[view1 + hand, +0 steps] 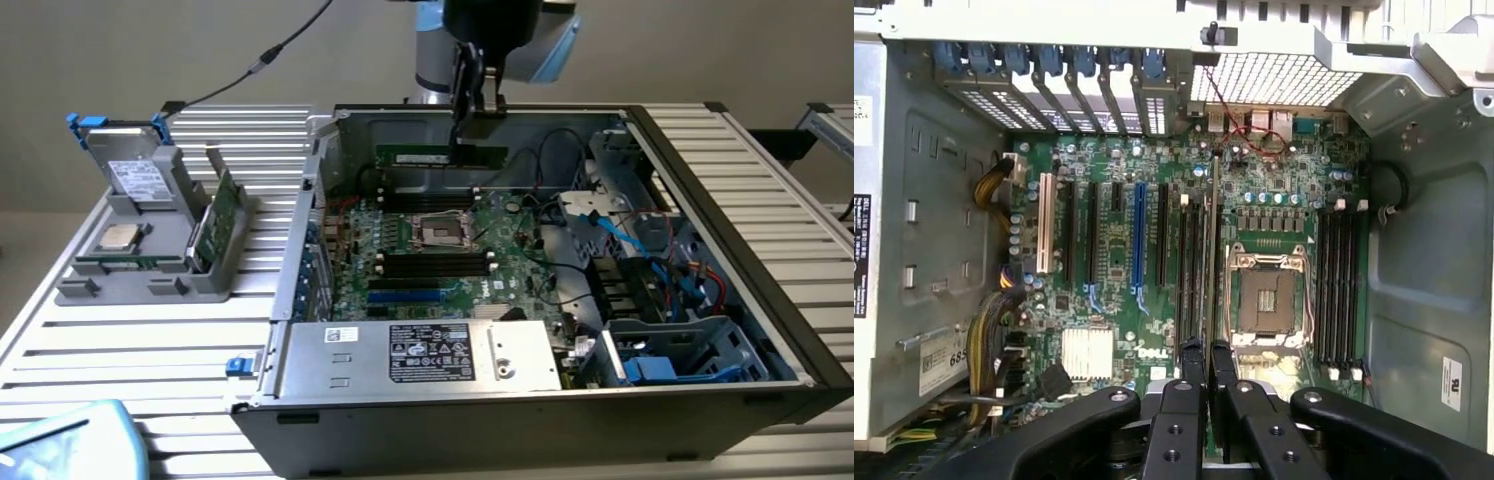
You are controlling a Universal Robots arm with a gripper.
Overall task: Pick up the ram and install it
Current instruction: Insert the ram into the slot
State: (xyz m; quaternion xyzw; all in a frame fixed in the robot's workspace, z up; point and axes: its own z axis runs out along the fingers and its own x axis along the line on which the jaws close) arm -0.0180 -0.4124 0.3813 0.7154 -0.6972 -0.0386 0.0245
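Note:
My gripper [470,128] hangs over the open computer case [787,330], shut on the ram [441,156]. The ram is a long narrow green stick held level, above the back part of the motherboard [507,270]. In the wrist view the ram [1214,240] appears edge-on as a thin dark strip running out from between my gripper [1207,362] fingers. It lies along the dark memory slots [1192,270] beside the empty processor socket [1266,300]. The ram does not touch a slot.
A grey holder [134,280] at the exterior view's left carries a square silver processor [120,237], a wider green card [214,215] and a drive with blue clips [134,172]. Inside the case sit the power supply [427,352], blue and black cables [641,240] and a drive cage [674,355].

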